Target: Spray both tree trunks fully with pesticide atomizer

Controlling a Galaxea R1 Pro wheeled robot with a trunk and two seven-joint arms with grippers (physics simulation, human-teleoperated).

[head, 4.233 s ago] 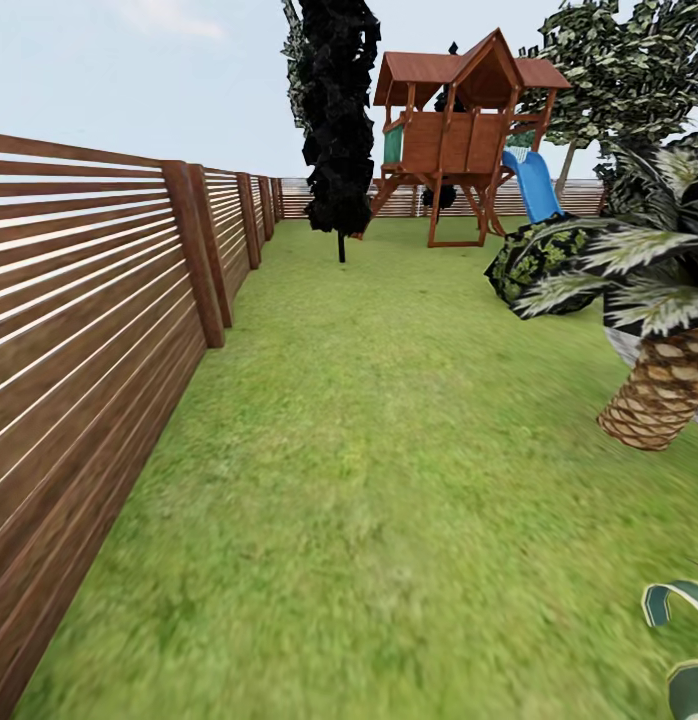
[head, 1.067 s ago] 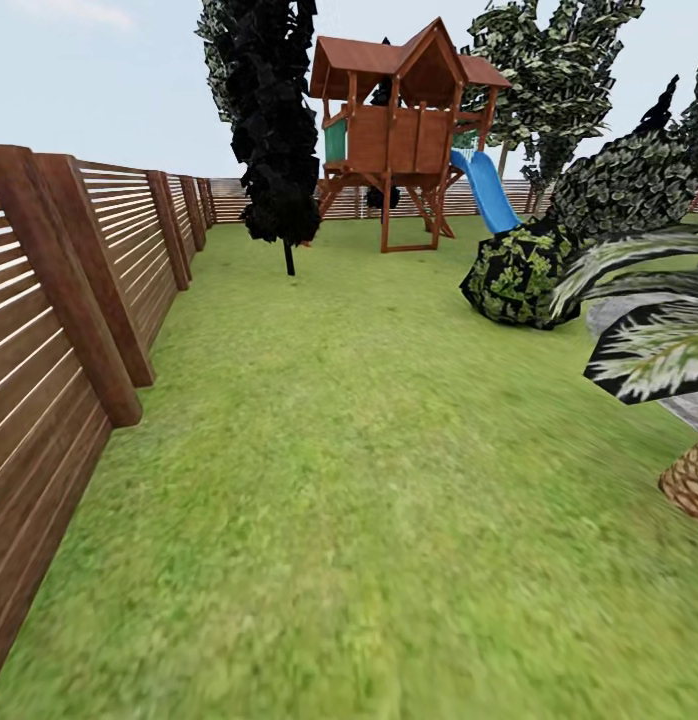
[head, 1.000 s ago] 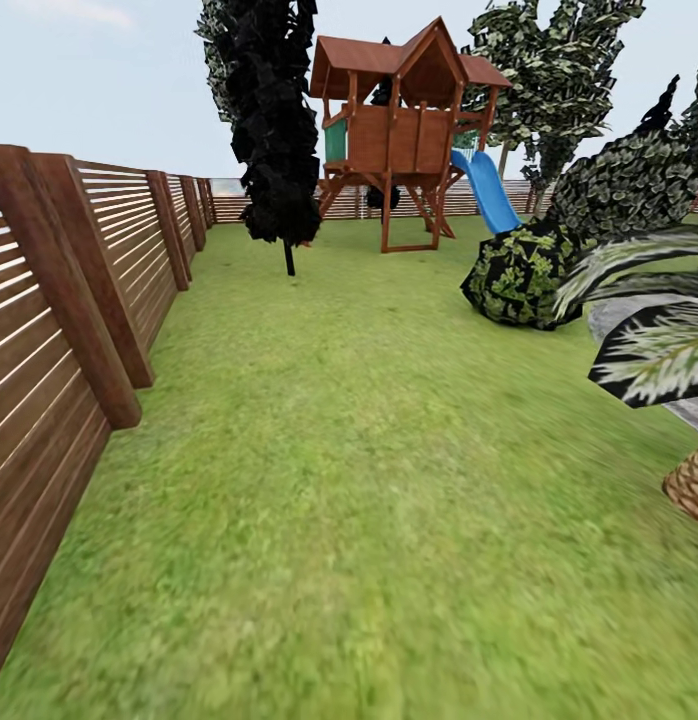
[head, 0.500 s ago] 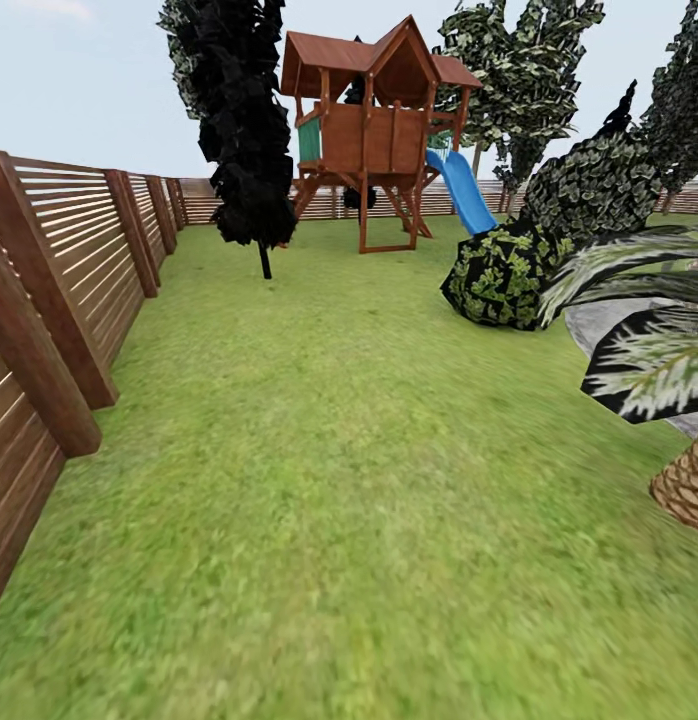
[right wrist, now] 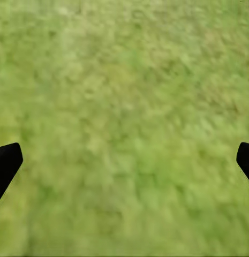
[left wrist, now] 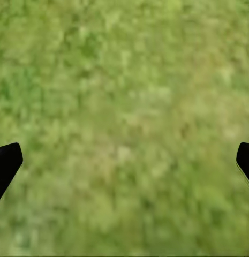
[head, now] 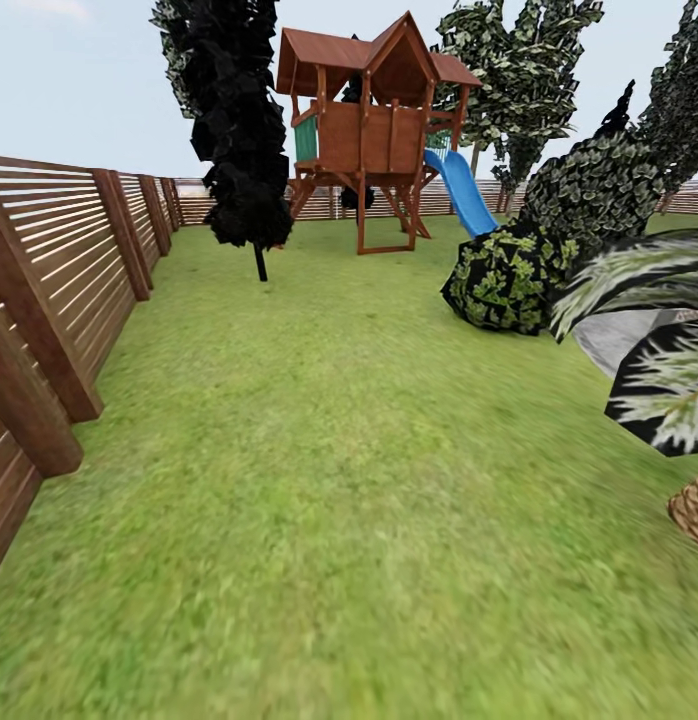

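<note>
Both sets of jaws stand spread wide and hold nothing. In the left wrist view, the left gripper (left wrist: 124,160) shows two black fingertips (left wrist: 5,163) at opposite edges, with only blurred grass of the garden lawn (left wrist: 124,107) between and ahead of them. The right wrist view shows the same for the right gripper (right wrist: 124,160): black fingertips (right wrist: 5,163) far apart, bare grass beneath.

The pesticide atomizer lies nowhere near either set of jaws; its place cannot be told.

In the head view, the lawn runs well ahead of the jaws to a wooden playhouse (head: 374,120) with a blue slide (head: 461,190). A slatted brown fence (head: 59,290) borders the robot's left side. A narrow black-leaved tree (head: 234,120) stands just beside the playhouse. A round dark bush (head: 504,275) sits toward the robot's right. Behind it rise leafy trees (head: 524,70); their trunks are mostly hidden. A palm trunk (head: 694,510) with fronds (head: 649,330) stands nearest on the right.
</note>
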